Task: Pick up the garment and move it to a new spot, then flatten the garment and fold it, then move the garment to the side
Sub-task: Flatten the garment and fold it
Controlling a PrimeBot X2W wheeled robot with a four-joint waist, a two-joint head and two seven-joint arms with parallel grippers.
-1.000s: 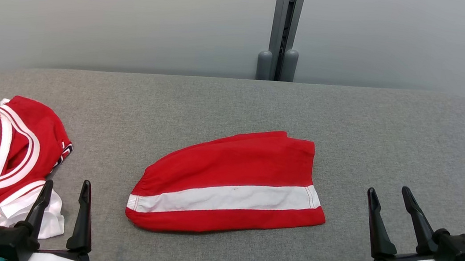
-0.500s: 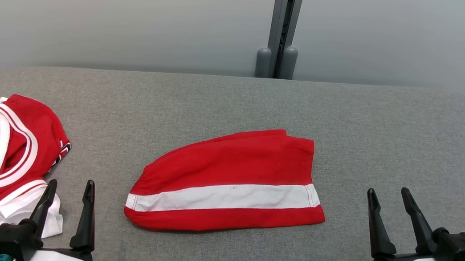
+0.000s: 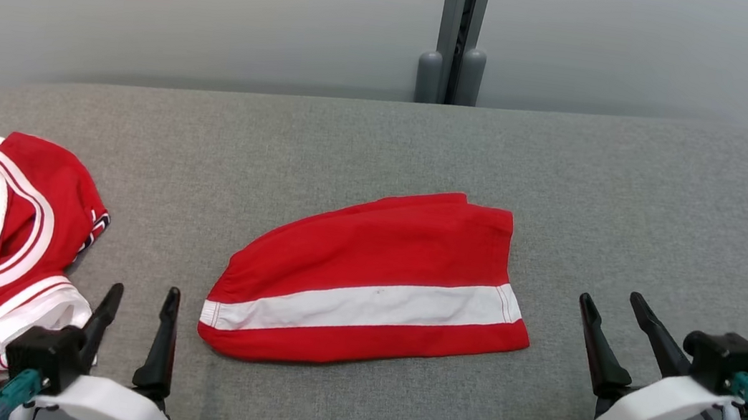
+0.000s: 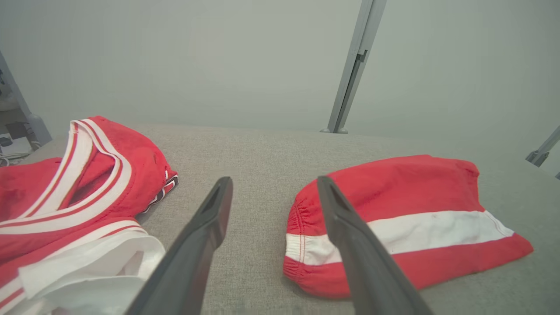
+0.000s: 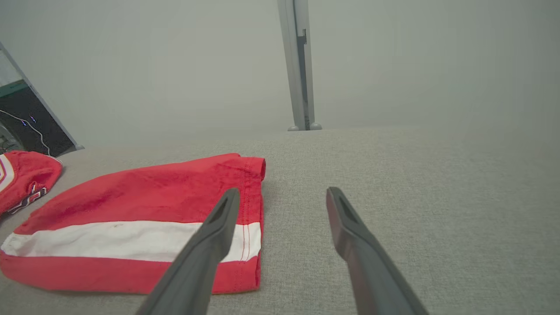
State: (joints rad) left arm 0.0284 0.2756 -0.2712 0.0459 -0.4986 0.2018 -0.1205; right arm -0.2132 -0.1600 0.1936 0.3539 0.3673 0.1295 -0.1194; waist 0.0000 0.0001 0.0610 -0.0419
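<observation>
The red shorts (image 3: 372, 275) lie flat near the middle of the grey tabletop (image 3: 635, 201). A white stripe runs along their length. The gathered waistband points toward 8 o'clock and the stitched leg hem toward 3 o'clock in the head view. Nothing touches them.

Out at 9 o'clock a red jersey (image 3: 3, 226) with white and red trim lies crumpled near the tabletop's edge, well apart from the shorts, with a white layer showing at its near end.

The left pincer (image 3: 144, 290) sits at 7 o'clock, its two dark fingers spread wide and holding nothing. It is between the jersey and the waistband end of the shorts, and its tips are clear of both. In the left wrist view the left pincer (image 4: 274, 179) points across bare fabric, with the jersey (image 4: 65, 183) at 9 o'clock and the shorts (image 4: 415, 197) at 3 o'clock.

The right pincer (image 3: 610, 297) is at 4 o'clock, also spread and empty, just off the hem end of the shorts. In its own wrist view the right pincer (image 5: 283, 190) has the shorts (image 5: 131, 201) at 9 o'clock, and one finger overlaps the hem in the picture.

A grey post (image 3: 456, 33) stands at 12 o'clock between pale wall panels
</observation>
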